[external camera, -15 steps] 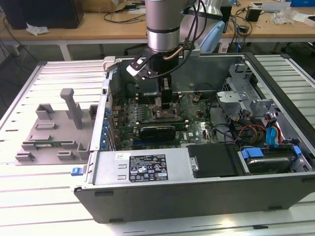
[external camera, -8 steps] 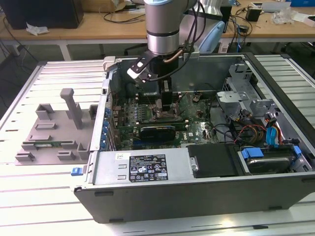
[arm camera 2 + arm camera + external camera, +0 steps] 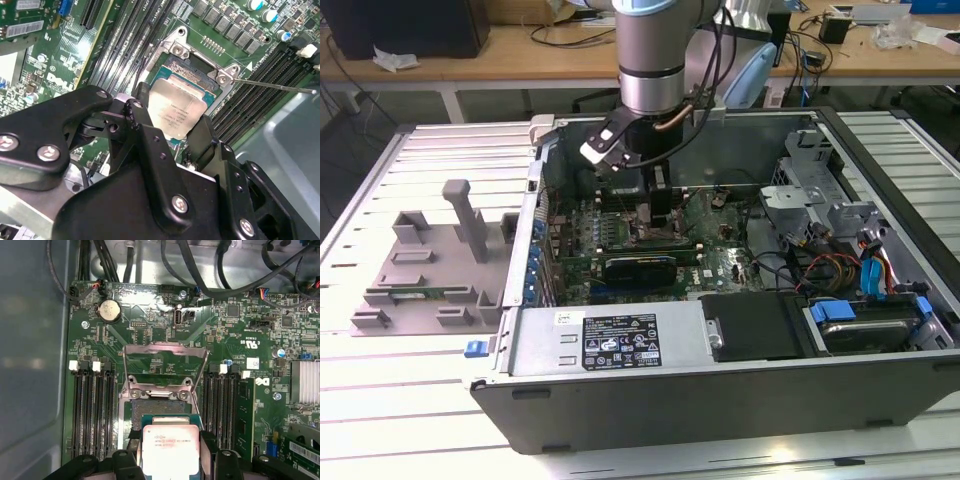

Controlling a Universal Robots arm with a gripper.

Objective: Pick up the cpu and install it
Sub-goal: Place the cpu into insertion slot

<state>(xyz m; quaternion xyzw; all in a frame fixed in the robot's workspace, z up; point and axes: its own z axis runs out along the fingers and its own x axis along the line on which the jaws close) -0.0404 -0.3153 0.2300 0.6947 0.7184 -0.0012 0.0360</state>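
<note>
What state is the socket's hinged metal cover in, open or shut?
Open: the cover is swung back, and the socket shows bare past the cpu.

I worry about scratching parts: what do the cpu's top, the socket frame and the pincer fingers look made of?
The cpu: silvery metal top, brushed dull sheen; teal rim, perhaps laminate. The socket frame: bare bright metal, glaring under light. The pincer fingers: matte black, plastic or coated metal; the look leaves it open.

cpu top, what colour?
Shiny silver metal with small dark print; the cpu shows best in the first wrist view.
</note>
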